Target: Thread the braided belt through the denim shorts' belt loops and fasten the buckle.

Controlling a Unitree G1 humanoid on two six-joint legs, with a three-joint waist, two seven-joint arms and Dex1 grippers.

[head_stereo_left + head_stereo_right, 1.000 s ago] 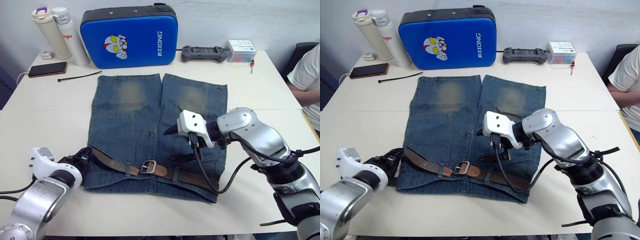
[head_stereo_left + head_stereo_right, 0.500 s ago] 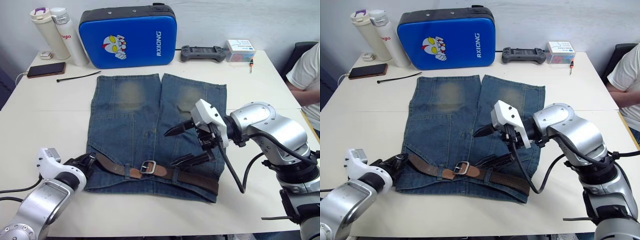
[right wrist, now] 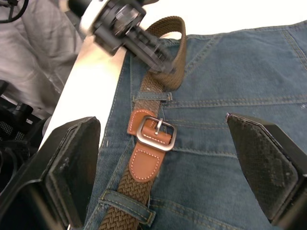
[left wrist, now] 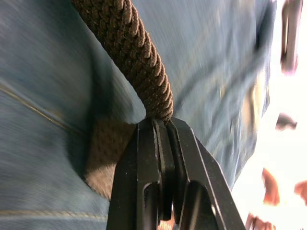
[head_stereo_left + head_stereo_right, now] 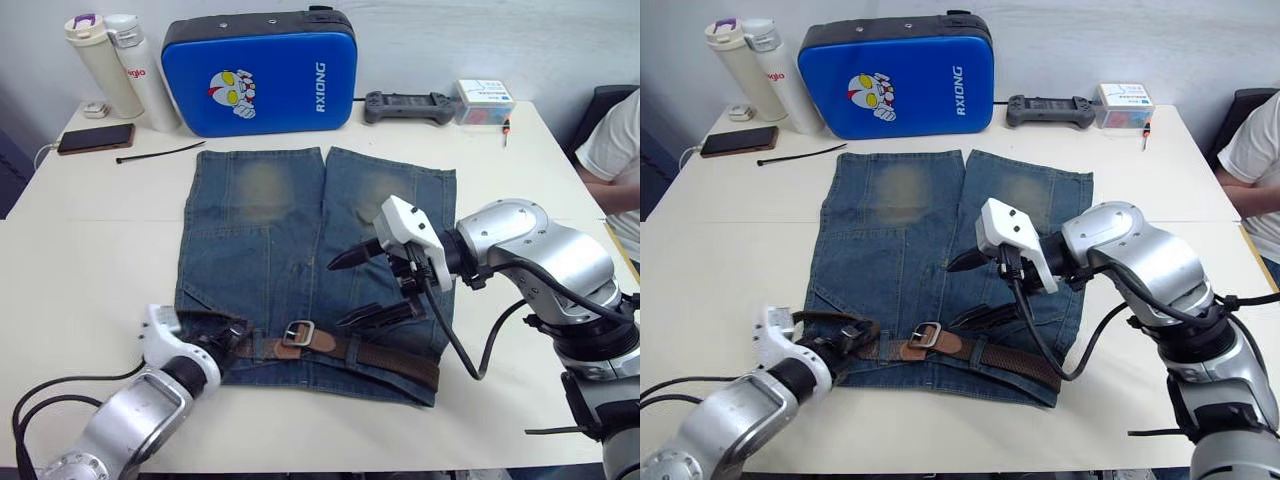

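Note:
The denim shorts lie flat on the white table, waistband toward me. The braided belt runs along the waistband under belt loops, and its silver buckle sits between tan leather ends near the middle. My left gripper is shut on the belt's left part, which bends back into a fold; the left wrist view shows the black fingers clamped on the weave. Just right of the buckle, my right gripper hovers over the shorts, open and holding nothing.
A blue case stands at the table's back, with two bottles and a phone to its left. A black cable tie, a game controller and a small box lie nearby. A person's arm is at the right edge.
My left gripper has moved right along the waistband with the belt, bending its left part into a fold. The right gripper lifted and stayed open.

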